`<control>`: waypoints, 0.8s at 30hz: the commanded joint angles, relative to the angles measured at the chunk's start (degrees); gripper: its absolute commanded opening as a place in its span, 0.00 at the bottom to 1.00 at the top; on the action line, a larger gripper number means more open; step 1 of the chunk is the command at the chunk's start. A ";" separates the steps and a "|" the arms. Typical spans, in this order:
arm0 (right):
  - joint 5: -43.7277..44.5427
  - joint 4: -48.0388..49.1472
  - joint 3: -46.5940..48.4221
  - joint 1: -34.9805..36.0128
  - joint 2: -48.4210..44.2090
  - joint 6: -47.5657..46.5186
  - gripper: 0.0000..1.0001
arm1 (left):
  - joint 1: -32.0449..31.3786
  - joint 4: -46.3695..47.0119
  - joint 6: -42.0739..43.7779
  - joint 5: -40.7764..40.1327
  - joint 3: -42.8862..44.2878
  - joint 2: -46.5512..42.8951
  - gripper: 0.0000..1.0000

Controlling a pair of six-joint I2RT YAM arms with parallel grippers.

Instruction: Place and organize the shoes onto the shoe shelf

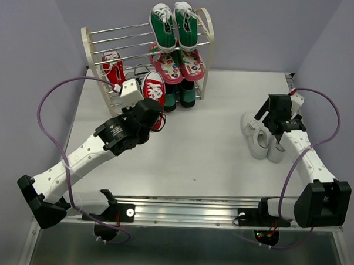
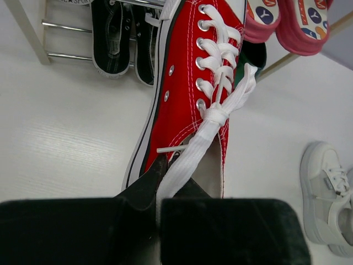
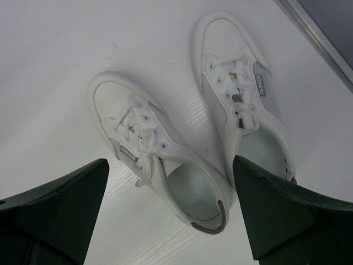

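Above the white desk [image 1: 211, 151], left gripper [image 2: 165, 182] is pinching the seemingly soft, light red shoe [image 2: 187, 94] by its lace; right gripper [image 3: 171, 165] is hanging released.

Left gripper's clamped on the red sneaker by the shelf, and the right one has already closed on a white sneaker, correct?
Not quite. The left gripper is shut on the red sneaker by the shoe shelf, but the right gripper is open. It hangs above the white sneakers and grips neither. The right wrist view shows this.
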 commanded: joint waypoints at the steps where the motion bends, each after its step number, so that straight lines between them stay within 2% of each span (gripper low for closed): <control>1: 0.14 2.56 -0.32 -0.36 -0.81 -0.71 1.00 | 3.12 8.90 1.97 -3.21 3.33 0.11 0.00; 9: 0.05 2.57 -0.23 -0.36 -1.17 -1.06 1.00 | 8.75 15.84 5.13 -2.86 4.03 1.87 0.00; 16: -0.12 2.65 0.12 -0.36 -0.64 -1.50 1.00 | 12.44 29.45 9.79 -3.92 -0.10 2.13 0.00; 24: -0.65 3.00 0.12 -0.36 -0.90 -1.94 1.00 | 17.80 40.00 13.92 -1.46 -0.80 5.12 0.00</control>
